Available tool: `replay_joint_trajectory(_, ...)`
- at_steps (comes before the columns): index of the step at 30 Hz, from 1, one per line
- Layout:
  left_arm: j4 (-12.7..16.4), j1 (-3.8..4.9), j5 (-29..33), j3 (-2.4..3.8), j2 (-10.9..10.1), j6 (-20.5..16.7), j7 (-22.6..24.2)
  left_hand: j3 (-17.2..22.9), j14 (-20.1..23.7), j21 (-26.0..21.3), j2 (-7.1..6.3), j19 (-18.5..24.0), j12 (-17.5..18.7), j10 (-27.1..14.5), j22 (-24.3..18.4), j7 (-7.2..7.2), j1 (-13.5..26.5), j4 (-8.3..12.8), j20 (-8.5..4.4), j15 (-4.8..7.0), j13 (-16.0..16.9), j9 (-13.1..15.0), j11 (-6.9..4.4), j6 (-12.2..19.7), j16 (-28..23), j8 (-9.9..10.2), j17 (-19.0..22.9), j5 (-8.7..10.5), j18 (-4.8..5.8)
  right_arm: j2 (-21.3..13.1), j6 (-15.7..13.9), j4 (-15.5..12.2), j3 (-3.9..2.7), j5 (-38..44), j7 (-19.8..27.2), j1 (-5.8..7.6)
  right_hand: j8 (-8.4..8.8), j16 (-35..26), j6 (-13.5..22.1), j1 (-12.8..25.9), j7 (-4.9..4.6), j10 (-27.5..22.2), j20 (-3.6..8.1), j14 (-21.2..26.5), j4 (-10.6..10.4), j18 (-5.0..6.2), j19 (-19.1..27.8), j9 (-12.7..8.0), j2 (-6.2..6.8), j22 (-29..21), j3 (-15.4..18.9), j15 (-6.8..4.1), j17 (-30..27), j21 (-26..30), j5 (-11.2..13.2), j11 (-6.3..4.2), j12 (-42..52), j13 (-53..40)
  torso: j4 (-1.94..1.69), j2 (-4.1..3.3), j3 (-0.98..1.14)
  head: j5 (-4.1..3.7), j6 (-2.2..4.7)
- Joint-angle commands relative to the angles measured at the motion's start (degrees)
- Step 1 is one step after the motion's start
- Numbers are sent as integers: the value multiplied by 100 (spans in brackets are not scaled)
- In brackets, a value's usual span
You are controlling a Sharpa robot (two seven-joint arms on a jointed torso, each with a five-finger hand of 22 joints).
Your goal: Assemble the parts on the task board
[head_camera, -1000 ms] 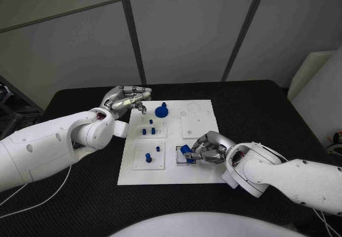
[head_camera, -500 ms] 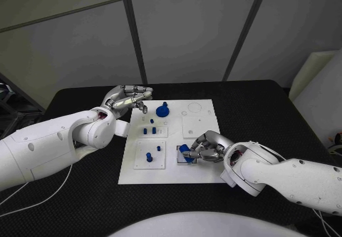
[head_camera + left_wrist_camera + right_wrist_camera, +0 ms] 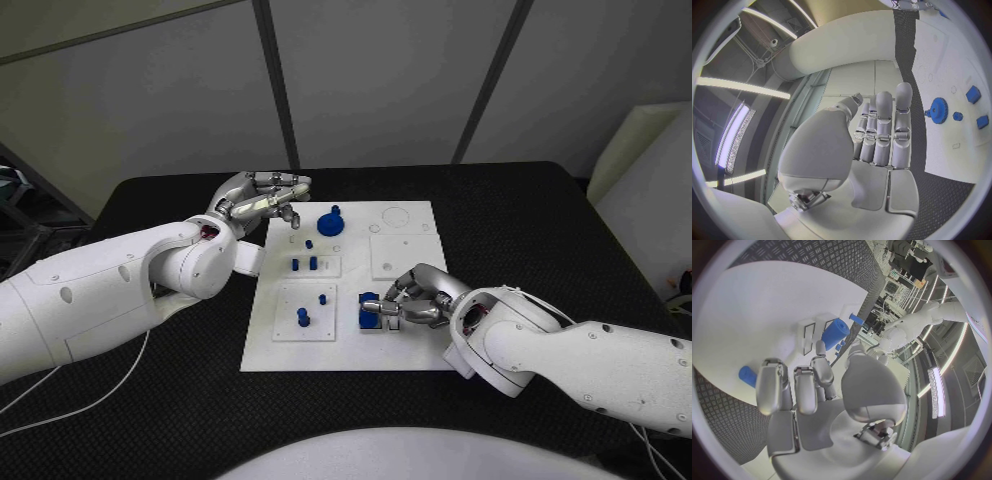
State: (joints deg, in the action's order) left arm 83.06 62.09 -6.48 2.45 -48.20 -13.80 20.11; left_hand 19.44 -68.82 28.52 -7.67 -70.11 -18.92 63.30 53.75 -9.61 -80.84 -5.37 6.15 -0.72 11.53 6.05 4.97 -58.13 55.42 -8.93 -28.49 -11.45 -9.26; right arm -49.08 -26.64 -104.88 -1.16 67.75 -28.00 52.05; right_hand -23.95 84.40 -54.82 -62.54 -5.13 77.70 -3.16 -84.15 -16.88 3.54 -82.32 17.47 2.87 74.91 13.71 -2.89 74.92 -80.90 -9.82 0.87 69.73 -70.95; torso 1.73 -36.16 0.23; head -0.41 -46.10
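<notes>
Head view: right robot hand (image 3: 408, 303) lowered over the near right of the flat white plastic task board (image 3: 418, 350), thumb resting across a chunky blue plastic part (image 3: 369, 311) at a recessed square plate. Left robot hand (image 3: 263, 199) raised at the board's far left corner, fingers together and curled, nothing in them (left wrist view: same, with a blue toothed gear (image 3: 938, 110) and small blue blocks beyond the fingertips). Further small blue pegs (image 3: 303, 264) upright in the left-hand plates; black textured tabletop (image 3: 548, 230) all round.

Risks, judged from this moment: tilt of the blue part against the recess edge, hence jamming or a skewed seat; sideways push from the curled fingers, hence a shifted board, unclamped as far as can be seen; slip from under the thumb, hence a part toppled onto the neighbouring plate. Contact between part and socket hidden by the fingers, so seating not verifiable here.
</notes>
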Motion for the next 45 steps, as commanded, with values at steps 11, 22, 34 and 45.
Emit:
replay_joint_trajectory(11,-9,7,12,2,10,68,-11,-34,38,-23,59,41,-35,-45,-11,15,-4,14,3,12,8,-9,10,41,-1,-21,11,1,-116,-85,77,-109,-1,327,248,6,-69,-1,-53,-395,44,35,11,-364,207,-28,22,141,-38,152,-392,-50,347,27,-244,-45,38,-81,16,4,8,6,5)
replay_joint_trajectory(22,-18,-4,12,1,17,75,-13,-32,39,-26,66,40,-40,-50,-13,14,-10,15,3,12,9,-10,11,44,1,-22,12,-1,-117,-150,158,-184,0,896,266,6,-433,19,-305,-1396,190,212,101,-376,746,-49,-36,370,-145,250,-611,-154,405,-34,-232,-176,253,-296,4,3,9,-22,7)
replay_joint_trajectory(34,-13,-11,12,-1,7,80,-17,-32,41,-27,69,39,-43,-54,-14,13,-12,15,3,11,10,-11,12,45,2,-23,14,-1,-117,-68,211,-78,-1,973,58,6,-560,24,-286,-1311,232,251,137,-380,641,-56,-55,457,-313,277,-610,-188,422,-51,-358,-213,276,-327,8,0,2,-17,-8)
replay_joint_trajectory(45,-8,-12,12,-2,-11,80,-20,-32,41,-27,69,39,-43,-54,-14,13,-12,15,3,11,10,-11,12,45,2,-23,14,-1,-117,-76,346,-27,-1,974,26,6,-639,27,-241,-1482,266,267,161,-383,716,-57,-58,514,-365,284,-654,-214,434,-52,-414,-244,286,-349,5,-1,3,-12,-35)
